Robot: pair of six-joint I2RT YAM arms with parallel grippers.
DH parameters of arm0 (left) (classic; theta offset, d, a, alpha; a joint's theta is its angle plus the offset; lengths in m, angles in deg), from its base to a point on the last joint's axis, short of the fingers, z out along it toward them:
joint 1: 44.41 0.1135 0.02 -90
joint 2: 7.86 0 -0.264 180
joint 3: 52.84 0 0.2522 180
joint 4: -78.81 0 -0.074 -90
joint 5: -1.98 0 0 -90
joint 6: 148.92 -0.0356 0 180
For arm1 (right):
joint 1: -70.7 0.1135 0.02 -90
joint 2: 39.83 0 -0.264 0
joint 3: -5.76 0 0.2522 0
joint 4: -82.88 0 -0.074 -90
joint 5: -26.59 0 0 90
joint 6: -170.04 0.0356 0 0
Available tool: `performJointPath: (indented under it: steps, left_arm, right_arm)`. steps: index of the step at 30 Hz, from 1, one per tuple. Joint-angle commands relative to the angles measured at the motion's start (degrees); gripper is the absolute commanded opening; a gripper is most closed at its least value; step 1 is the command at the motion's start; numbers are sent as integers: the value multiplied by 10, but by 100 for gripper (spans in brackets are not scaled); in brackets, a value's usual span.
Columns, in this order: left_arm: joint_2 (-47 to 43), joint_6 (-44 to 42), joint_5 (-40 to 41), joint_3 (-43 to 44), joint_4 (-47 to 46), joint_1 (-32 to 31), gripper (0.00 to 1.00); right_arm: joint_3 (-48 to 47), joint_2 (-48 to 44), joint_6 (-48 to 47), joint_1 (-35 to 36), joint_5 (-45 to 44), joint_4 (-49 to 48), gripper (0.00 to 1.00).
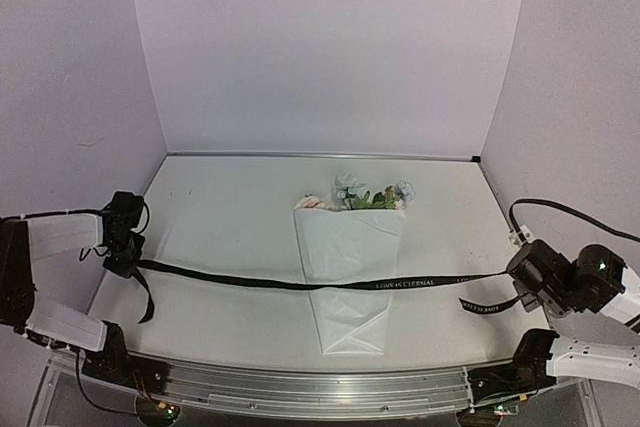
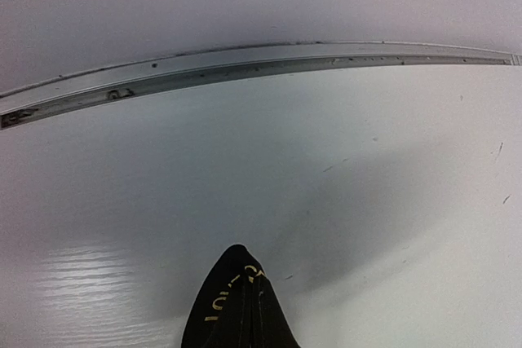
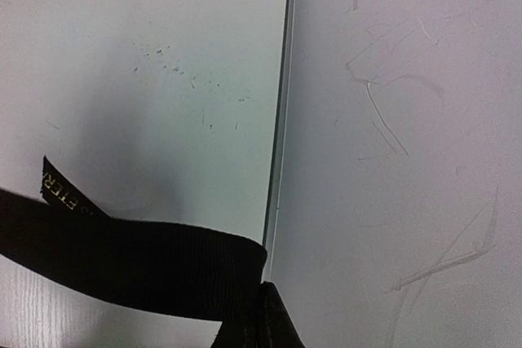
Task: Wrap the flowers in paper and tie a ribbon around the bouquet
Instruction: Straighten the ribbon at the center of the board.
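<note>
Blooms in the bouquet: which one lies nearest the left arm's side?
The cream-pink bloom, at the left corner of the paper; the pale blue blooms sit farther back and more to the right.

Lab robot cell: bare white surface [image 1: 220,237] boxed by plain lilac panels [image 1: 330,47] on 3 sides, aluminium rail [image 1: 300,387] along near edge, 2 arm bases [image 1: 105,355] bolted there, cabling [image 1: 565,210] exposed.

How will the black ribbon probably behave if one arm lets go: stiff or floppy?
Probably floppy: the ribbon hangs limp past the left gripper and right gripper at its free ends. It looks thin and light, likely straight across the bouquet only because both pull it.
</note>
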Motion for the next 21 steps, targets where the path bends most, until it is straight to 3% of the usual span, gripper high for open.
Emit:
performJointPath:
  steps: [1, 7, 15, 18, 21]
  left_arm:
    - [-85, 4, 6, -42, 64, 2, 0]
    - [-150, -36, -20, -74, 62, -5, 0]
    - [-171, -84, -36, -112, 41, -23, 0]
    - [-180, -105, -55, -128, 18, -25, 1]
    - [-186, -126, -68, -123, 16, -25, 12]
  right_arm:
    - [15, -13, 43, -1, -69, 50, 0]
    - [9, 23, 11, -22, -136, 59, 0]
    - [23, 77, 74, -43, -96, 79, 0]
    - [32, 97, 103, -49, -91, 80, 10]
    - [27, 116, 108, -53, -78, 79, 22]
